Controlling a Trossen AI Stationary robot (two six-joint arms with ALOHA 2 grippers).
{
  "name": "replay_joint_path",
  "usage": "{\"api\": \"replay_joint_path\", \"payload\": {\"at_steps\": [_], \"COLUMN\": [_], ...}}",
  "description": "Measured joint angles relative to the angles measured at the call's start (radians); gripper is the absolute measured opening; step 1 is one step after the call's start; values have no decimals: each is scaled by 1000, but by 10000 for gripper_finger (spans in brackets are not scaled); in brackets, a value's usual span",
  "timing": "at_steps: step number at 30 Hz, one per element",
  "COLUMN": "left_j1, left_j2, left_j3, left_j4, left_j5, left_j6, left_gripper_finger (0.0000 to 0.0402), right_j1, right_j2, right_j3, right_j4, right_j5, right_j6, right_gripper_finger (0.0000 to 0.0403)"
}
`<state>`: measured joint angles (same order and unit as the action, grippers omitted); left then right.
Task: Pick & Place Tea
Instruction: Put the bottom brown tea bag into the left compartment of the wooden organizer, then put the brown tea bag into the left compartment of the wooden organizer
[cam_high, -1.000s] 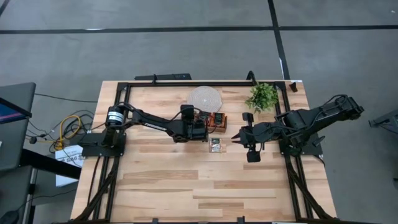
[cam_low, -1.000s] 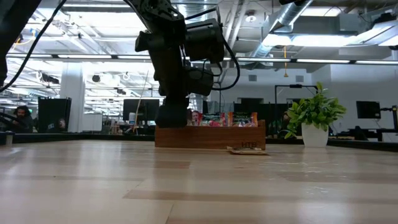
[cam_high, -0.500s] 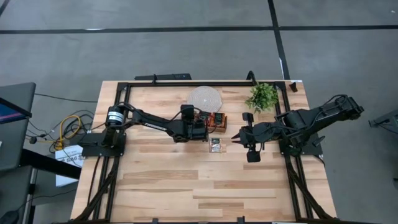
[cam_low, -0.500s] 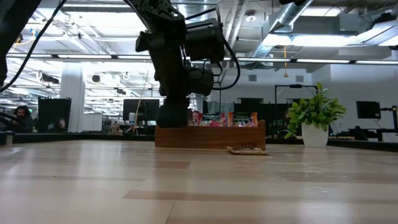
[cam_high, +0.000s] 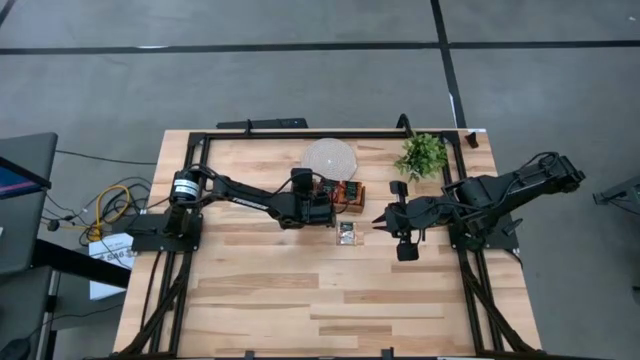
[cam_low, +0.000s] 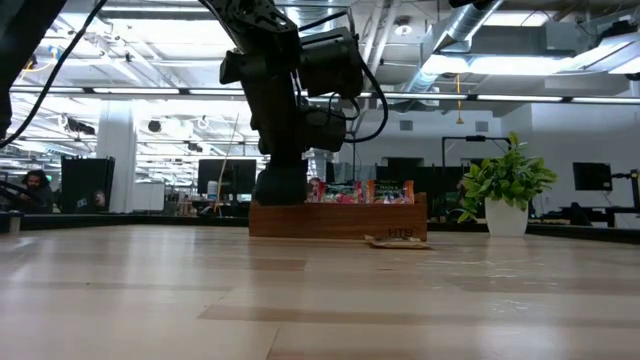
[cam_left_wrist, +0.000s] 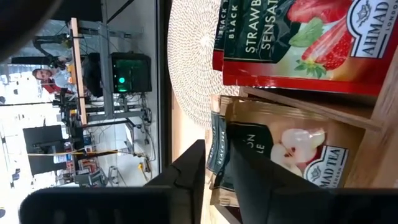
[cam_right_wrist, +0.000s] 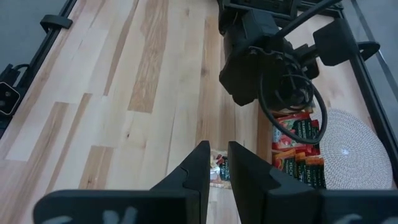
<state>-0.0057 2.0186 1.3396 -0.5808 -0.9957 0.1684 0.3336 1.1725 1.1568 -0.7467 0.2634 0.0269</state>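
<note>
your left gripper (cam_left_wrist: 211, 168) is down in the wooden tray (cam_high: 343, 194), its fingers (cam_left_wrist: 186, 171) standing a narrow gap apart around the top edge of a beige sachet (cam_left_wrist: 280, 158) with pale fruit on it. whether the pads actually bite the packet, you cannot tell from here. right beside that sachet, in the next compartment over, stand red strawberry sachets (cam_left_wrist: 298, 37); beyond them lies the round woven mat (cam_left_wrist: 189, 68).

by the look of it you are at the place itself: letting go of one packet in the tray. the next move calls for opening the fingers wider, then drawing back so the packet stays in the tray.

your right gripper (cam_right_wrist: 214, 163) hangs off to the side, well apart from the tray, fingers nearly together with only a slit between them and nothing held. just ahead of its tips one lone sachet (cam_high: 347, 233) lies flat on the table (cam_high: 260, 290), near the tray's front wall.

counting what shows: two arms, one tray, one mat, one small potted plant (cam_high: 421, 155), one sachet out on the table. in the tray, the wrist view gives two red strawberry packets and at least two beige ones; the rest are too crowded to count.
</note>
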Motion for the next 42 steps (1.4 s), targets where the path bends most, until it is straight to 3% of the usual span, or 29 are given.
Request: {"api": "replay_joint_path", "payload": {"at_steps": [6,11,13,19,27,33,36,40,42], "left_j1": [0,-4,-8,-26,-28,-29,-46,-95,-118], "left_j2": [0,-2,-6,-12,-12,-20,-71,-188,-264], "left_j3": [0,5,22,37,37,37,36,37,37], "left_j4": [-3,-7,-24,-33,-36,-44,-91,-251,-357], "left_j5": [-44,-278,-318,-187,-158,-311,-339,-253,-141], "left_j6": [2,52,41,3,-4,45,57,-141,-323], "left_gripper_finger": [94,106,106,104,103,103,103,103,103], "right_j1": [0,0,0,0,0,0,0,0,0], "right_j2": [0,0,0,0,0,0,0,0,0], "right_j3": [0,0,0,0,0,0,0,0,0], "right_j4": [0,0,0,0,-1,-1,-1,-7,-13], "right_j5": [0,0,0,0,0,0,0,-3,-3], "right_j6": [0,0,-5,-6,-8,-8,-8,9,24], "right_gripper_finger": [49,49,49,49,49,49,49,49,49]}}
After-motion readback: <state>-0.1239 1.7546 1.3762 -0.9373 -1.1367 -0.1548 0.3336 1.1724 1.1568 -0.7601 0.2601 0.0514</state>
